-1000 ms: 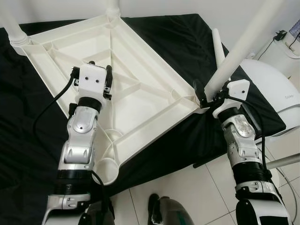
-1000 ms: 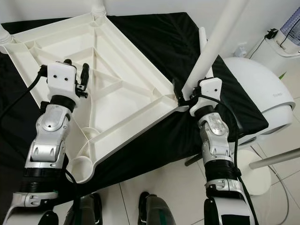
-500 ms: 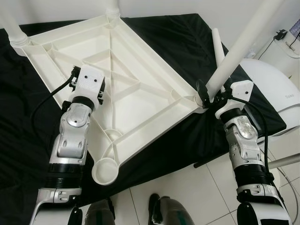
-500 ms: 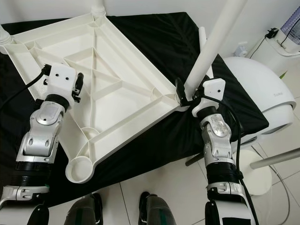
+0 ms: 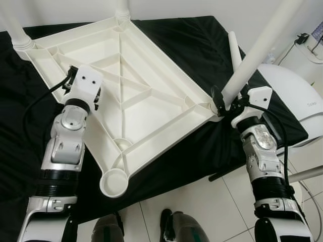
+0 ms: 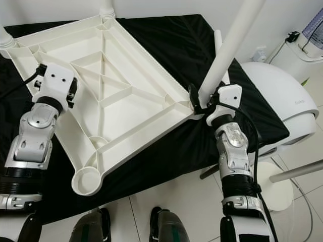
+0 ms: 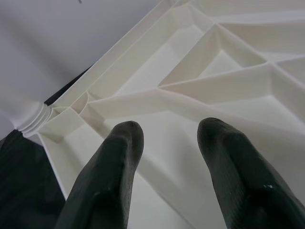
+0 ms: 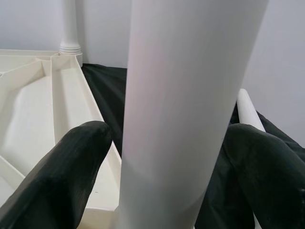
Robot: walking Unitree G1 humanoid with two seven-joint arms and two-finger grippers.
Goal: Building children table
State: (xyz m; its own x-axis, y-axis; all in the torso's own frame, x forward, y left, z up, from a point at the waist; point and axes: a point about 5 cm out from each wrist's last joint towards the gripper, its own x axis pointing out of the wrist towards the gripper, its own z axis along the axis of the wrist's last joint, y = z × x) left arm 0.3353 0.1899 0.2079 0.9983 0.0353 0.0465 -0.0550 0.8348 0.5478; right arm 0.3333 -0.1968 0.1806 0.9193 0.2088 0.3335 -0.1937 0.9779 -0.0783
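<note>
Black cloth (image 5: 181, 45) covers the surface where we have the upturned white plastic ribbed tabletop (image 5: 126, 96) lying. Our right gripper (image 5: 227, 105) is open around the white cylindrical table leg (image 5: 257, 53) standing at the near right corner socket. Our left gripper (image 7: 167, 162) hovers over the tabletop's left edge, fingers (image 7: 114, 171) apart, holding nothing.

Open near-left socket (image 5: 115, 182) on the tabletop (image 5: 126, 96); the leg (image 5: 255, 53) fills the right corner, with a loose leg (image 5: 234, 50) lying beyond it on the cloth (image 5: 192, 40).
</note>
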